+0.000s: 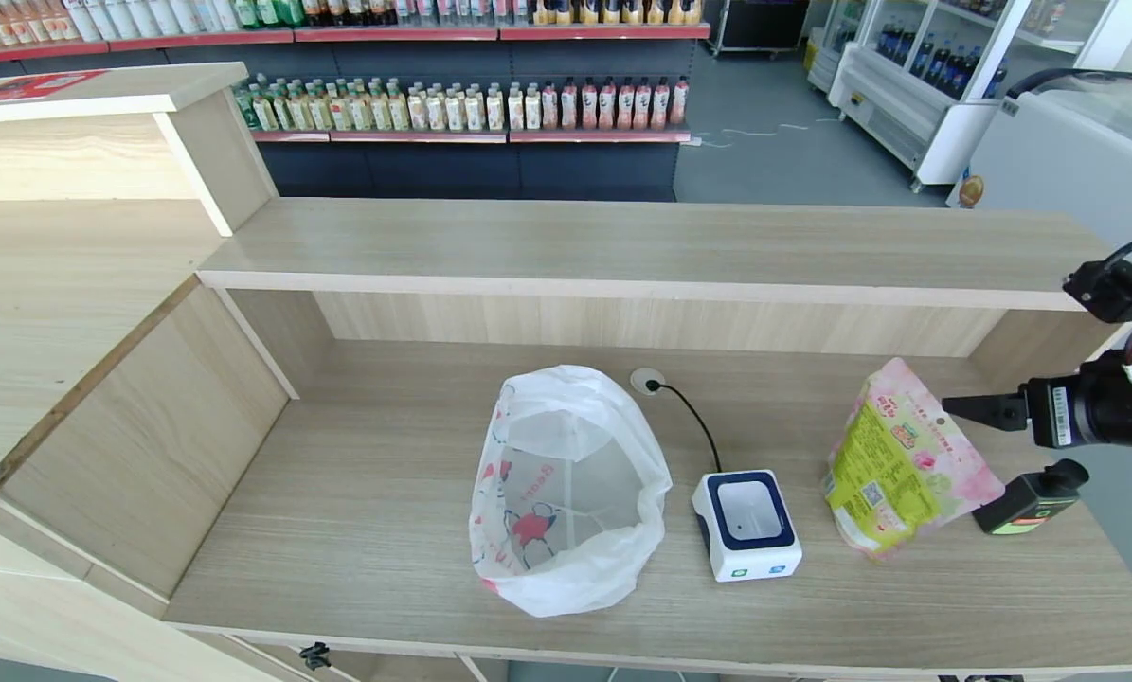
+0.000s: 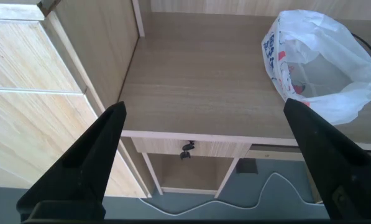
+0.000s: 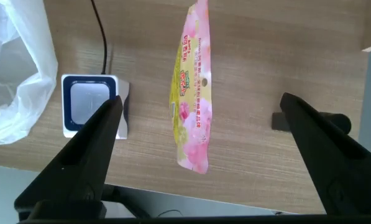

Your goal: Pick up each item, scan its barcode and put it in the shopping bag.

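Pouch glossy, upright, shopping bag crinkled translucent plastic, scanner boxy.

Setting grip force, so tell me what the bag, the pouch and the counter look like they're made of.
Bag: likely thin plastic film; translucent white, crumpled, slightly shiny.
Pouch: probably laminated plastic film; glossy printed faces, flat sealed edges, stands upright.
Counter: wood-grain board, matte; laminate or veneer, cannot tell.

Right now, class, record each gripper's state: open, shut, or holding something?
Left gripper: open, holding nothing.
Right gripper: open, near the pouch but not gripping it.
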You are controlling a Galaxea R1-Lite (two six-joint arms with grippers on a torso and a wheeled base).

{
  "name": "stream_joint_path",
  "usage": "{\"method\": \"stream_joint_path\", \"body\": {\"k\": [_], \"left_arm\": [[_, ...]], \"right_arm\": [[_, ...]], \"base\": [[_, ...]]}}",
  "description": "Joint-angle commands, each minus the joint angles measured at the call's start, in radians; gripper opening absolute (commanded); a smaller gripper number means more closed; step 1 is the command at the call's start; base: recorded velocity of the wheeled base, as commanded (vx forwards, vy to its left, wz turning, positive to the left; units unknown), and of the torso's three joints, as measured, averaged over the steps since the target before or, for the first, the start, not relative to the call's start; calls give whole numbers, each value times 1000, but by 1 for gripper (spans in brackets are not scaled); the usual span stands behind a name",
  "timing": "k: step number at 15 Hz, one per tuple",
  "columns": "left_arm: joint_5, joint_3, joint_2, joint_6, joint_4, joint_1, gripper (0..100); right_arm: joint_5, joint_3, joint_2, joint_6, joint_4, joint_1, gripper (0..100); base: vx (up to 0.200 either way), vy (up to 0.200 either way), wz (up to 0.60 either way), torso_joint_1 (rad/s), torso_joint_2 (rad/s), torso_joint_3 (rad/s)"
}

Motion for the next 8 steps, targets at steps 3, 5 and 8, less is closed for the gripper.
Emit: {"method": "stream_joint_path", "body": {"k": [3,5,8], "left_arm": [[0,0,0,0,0,0,100],[0,0,0,0,0,0,100],[0,0,0,0,0,0,100]], "right_arm": [[1,24,109,-5,-7,1,100],[5,5,175,-7,-22,2,100],[10,-56,267,-17,-47,8,100]], "base": [[0,0,0,0,0,0],[0,0,0,0,0,0],[0,0,0,0,0,0]]}}
